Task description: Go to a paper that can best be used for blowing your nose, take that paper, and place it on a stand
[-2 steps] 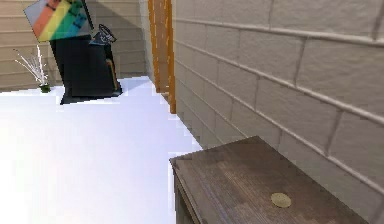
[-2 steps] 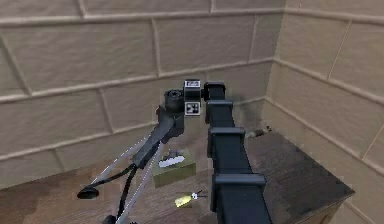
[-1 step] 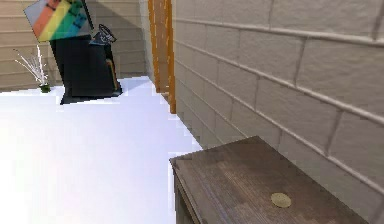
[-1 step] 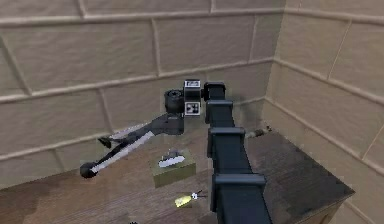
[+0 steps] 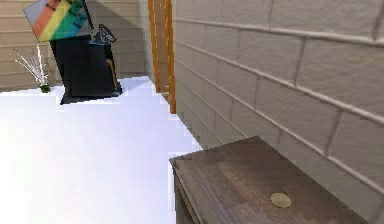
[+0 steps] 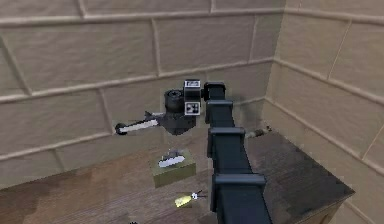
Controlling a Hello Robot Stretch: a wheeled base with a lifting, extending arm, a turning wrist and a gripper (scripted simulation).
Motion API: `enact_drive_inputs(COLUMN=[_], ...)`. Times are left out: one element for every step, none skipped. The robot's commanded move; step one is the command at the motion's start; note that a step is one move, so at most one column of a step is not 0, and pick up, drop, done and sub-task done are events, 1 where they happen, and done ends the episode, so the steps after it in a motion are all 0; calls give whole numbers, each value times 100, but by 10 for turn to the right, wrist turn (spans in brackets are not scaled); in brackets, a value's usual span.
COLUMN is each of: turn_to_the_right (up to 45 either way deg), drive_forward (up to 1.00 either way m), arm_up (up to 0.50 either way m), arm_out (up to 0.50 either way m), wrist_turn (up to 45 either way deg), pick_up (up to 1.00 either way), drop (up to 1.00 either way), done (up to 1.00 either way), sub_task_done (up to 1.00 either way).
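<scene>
Rising from the bottom edge of the arm side view, the dark square arm (image 6: 234, 170) crosses over a brown wooden surface (image 6: 120, 185) that stands against a brick wall (image 6: 90, 60). At the arm's far end, above the surface, sit the two white squares (image 6: 193, 94) with black marks. Left of them is the gripper (image 6: 125, 127), and its thin fingers (image 6: 140, 124) point toward the arm side view's left.

Only bare wall lies behind the fingers' far end and nothing hangs from them, so the gripper holds nothing. How wide the fingers stand cannot be told.

On the surface, below the gripper's dark body and just left of the arm, stands an olive-green tissue box (image 6: 172, 170) with a pale grey tuft on its top. Whether the gripper is directly over it cannot be told. Closer in on the surface, beside the arm, lies a small yellow-and-dark thing (image 6: 188, 198) too small to name. A thin pen-like thing (image 6: 258, 132) lies on the surface on the arm's other side.

In the forward view the same wooden surface fills the lower right corner against the brick wall, with a small round tan thing (image 5: 281, 200) lying on it. Beyond the surface stretches a pale floor (image 5: 80, 150). Farther along the wall from the surface stands an orange door frame (image 5: 160, 50). Well apart from the surface, across the floor, a dark furniture piece (image 5: 88, 68) stands with a rainbow-coloured picture (image 5: 58, 18) tilted above it and a small plant (image 5: 38, 72) with pale twigs beside it.
</scene>
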Motion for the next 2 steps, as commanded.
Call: enact_drive_inputs(turn_to_the_right=[0, 0], drive_forward=[0, 0], arm_up=[0, -30], arm_out=[0, 0], wrist_turn=[60, 0], pick_up=[0, 0], drop=[0, 0], done=[0, 0], sub_task_done=[0, 0])
